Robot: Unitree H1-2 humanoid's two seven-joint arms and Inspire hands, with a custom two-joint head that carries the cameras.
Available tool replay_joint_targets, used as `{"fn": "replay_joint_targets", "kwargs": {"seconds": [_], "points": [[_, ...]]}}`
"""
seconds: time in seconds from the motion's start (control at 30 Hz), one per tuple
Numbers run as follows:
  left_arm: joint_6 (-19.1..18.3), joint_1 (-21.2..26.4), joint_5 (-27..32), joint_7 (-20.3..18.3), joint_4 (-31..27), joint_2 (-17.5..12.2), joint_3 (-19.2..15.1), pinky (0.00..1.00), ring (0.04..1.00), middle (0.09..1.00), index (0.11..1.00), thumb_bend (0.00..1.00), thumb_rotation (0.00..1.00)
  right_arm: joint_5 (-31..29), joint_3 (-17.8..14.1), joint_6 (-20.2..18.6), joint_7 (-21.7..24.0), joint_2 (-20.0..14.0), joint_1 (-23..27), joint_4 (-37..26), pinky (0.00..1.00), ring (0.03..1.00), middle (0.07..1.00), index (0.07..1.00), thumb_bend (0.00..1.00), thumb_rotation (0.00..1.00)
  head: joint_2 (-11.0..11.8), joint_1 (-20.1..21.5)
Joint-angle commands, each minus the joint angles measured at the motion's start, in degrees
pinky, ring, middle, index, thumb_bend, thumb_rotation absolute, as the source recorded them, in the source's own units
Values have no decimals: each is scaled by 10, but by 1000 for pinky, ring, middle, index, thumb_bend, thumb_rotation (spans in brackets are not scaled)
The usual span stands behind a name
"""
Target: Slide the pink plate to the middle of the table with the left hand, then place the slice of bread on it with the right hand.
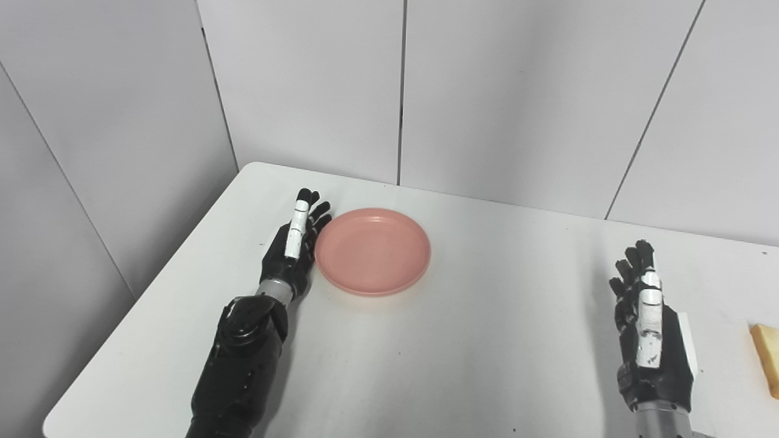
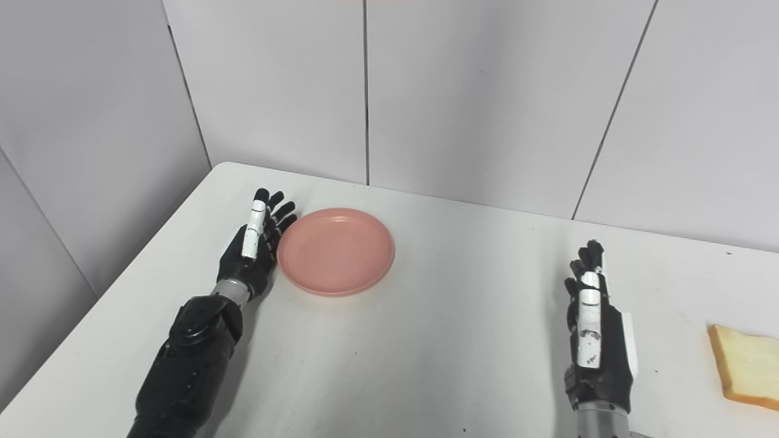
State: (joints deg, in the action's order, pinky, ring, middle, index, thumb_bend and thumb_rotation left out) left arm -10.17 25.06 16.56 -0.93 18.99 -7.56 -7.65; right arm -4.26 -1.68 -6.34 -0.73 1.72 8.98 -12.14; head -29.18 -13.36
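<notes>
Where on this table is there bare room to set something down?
Widest free patch: between the plate and the right hand, running to the near edge. Also bare behind the plate, toward the wall. Tight spots: left hand against the plate; bread beside the right hand.

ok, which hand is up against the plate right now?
The left hand: its open fingers lie along the pink plate's left rim. The right hand is open too, well away, closer to the slice of bread.

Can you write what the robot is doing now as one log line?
left hand: open, against pink plate left rim | right hand: open, waiting | bread: on table, right
</notes>
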Motion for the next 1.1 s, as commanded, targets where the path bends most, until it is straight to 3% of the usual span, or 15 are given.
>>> {"fn": "replay_joint_targets", "kwargs": {"seconds": [0.0, 0.13, 0.3, 0.5, 0.77, 1.07], "points": [[-31, 16, 0, -27, -1, 18, 23, 954, 934, 927, 936, 796, 935, 0, 2, 37, 1, 5, 11, -7, 1000, 989, 999, 1000, 360, 1000, -2, 4], [-23, 21, 1, -37, 5, 24, 32, 986, 950, 945, 956, 784, 944, 3, 5, 35, 1, 5, 11, -8, 1000, 988, 1000, 1000, 356, 1000, -6, 13], [-17, 25, -4, -36, 5, 32, 38, 955, 937, 933, 942, 791, 947, 2, 7, 23, -5, 14, 10, -14, 1000, 985, 1000, 1000, 371, 1000, -9, 31], [-17, 20, 6, -46, -7, 48, 44, 952, 941, 941, 953, 779, 945, 11, 10, 36, -5, 17, 11, -4, 1000, 988, 1000, 1000, 416, 1000, -15, 59], [-40, 8, 6, -51, -46, 76, 55, 965, 953, 946, 956, 757, 937, 25, 14, 22, -13, 24, 9, -18, 1000, 980, 1000, 1000, 404, 1000, -28, 91], [2, -9, -15, -66, -51, 97, 77, 972, 956, 953, 961, 752, 967, 38, 22, 20, -23, 33, 10, -18, 1000, 981, 999, 1000, 391, 1000, -32, 121]]}}
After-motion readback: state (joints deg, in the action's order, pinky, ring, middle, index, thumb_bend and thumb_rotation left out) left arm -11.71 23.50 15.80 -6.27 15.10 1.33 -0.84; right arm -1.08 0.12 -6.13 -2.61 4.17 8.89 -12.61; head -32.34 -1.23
